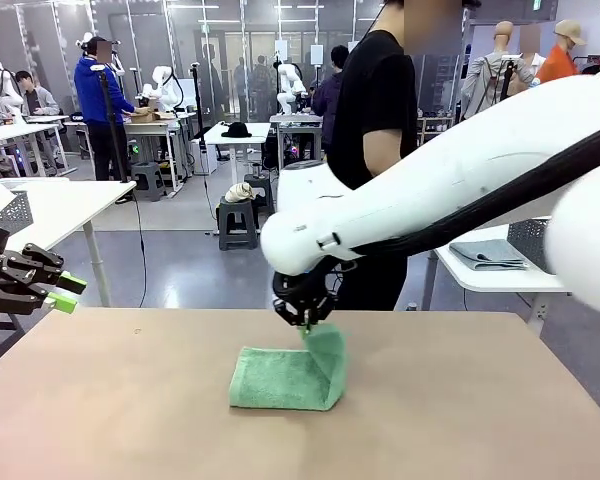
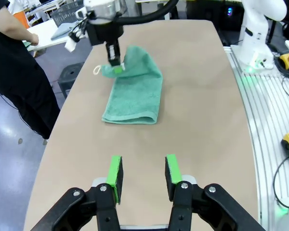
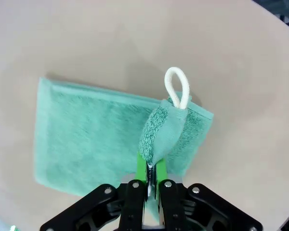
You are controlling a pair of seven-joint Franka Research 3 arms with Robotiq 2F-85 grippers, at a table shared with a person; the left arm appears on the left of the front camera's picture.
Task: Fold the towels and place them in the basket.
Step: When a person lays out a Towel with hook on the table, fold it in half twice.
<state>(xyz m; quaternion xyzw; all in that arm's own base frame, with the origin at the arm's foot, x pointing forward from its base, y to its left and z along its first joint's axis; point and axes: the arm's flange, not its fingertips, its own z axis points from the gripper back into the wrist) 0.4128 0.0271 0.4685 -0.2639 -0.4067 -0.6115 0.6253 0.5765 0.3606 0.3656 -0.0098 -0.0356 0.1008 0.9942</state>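
Right fingers [image 3: 140, 168] are clamped tight on a corner of the green towel [image 1: 280, 382], by its white loop [image 3: 177, 89], corner raised above the rest lying mid-table [image 1: 460, 400]. Left fingers [image 2: 115, 174] hang half open at the left edge, holding nothing.

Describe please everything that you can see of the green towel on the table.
The mint green towel looks like soft, plain terry cloth with a hemmed edge. It lies near the middle of the tan table, seemingly folded double and mostly flat. One corner stands raised off the rest, pinched between the shut jaws of the right arm. A small white cord loop sits at that raised corner. Apart from the jaws and the table, nothing touches it.
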